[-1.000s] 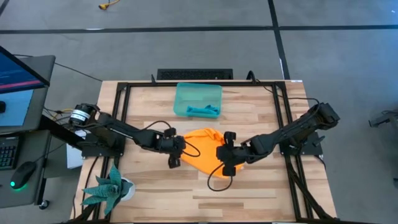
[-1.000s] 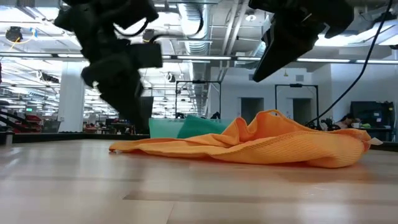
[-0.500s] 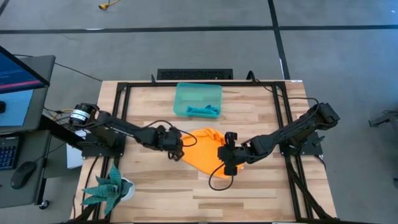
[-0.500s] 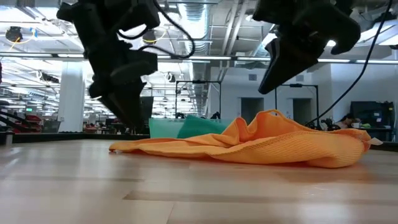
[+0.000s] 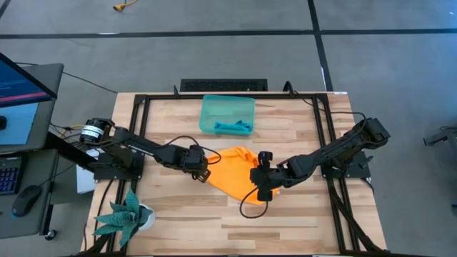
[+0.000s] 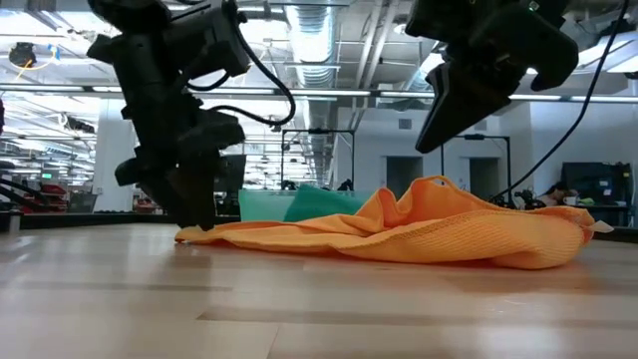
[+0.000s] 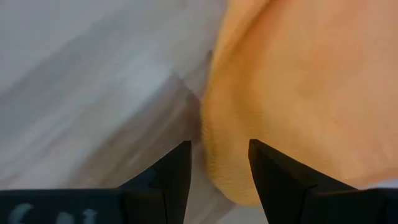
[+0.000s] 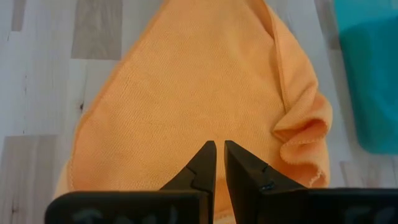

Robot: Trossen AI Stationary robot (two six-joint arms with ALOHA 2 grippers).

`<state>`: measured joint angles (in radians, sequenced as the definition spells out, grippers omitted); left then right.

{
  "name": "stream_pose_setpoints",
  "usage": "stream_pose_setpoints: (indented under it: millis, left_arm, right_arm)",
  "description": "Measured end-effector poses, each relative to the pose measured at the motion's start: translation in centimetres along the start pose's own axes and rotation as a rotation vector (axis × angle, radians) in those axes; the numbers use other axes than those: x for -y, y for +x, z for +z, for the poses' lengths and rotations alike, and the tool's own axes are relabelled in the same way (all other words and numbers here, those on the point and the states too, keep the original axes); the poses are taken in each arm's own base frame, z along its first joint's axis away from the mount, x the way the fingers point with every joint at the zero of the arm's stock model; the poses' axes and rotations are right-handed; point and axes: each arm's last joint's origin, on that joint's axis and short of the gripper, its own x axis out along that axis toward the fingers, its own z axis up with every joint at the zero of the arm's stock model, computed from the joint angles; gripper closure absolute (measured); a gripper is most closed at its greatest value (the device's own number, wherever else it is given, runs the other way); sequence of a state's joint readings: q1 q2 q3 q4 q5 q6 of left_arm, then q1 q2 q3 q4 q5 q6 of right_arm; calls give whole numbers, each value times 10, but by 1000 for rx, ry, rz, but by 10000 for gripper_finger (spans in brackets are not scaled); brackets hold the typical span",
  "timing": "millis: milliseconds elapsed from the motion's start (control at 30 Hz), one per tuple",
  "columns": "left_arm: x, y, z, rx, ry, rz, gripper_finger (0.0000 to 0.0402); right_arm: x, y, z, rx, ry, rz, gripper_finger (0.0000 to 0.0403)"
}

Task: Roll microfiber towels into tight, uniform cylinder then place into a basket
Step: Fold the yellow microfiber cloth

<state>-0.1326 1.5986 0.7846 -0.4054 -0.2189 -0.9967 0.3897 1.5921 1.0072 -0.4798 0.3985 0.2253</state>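
The orange-yellow towel (image 5: 232, 171) lies crumpled and flat on the table's middle, also seen in the low view (image 6: 419, 234). My left gripper (image 7: 219, 177) is open, pointing steeply down, with its fingers on either side of the towel's left corner (image 7: 227, 155), low by the tabletop (image 6: 197, 221). My right gripper (image 8: 216, 152) is shut on nothing and hovers above the towel's near right part (image 6: 431, 135). The basket (image 5: 227, 114) stands at the far middle with the teal-blue towel (image 5: 232, 128) inside. My left gripper stands open over the orange towel's left corner (image 7: 217, 134), coming from above and from the table's left. The towel lies slack on the table. Whether the fingertips touch the cloth or the wood, I cannot tell.
A green spiky plant in a white pot (image 5: 127, 214) stands at the table's near left corner. A black frame (image 5: 214, 95) borders the tabletop. Bare wood lies along the near side (image 5: 235, 228).
My left gripper has rolled about its own axis, sunk to the tabletop and edged toward the towel's left corner, staying open. The towel has kept its shape and place.
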Motion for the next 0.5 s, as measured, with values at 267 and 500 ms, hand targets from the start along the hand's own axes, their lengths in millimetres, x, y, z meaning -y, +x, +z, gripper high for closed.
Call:
stream_pose_setpoints:
  millis: [267,500]
  left_arm:
    - [-3,3,-3,-38,-9,-24,249]
    - [1,4,-2,-42,82,-83,279]
  right_arm:
    - [0,0,1,12,6,3,347]
    - [2,1,2,12,12,0,347]
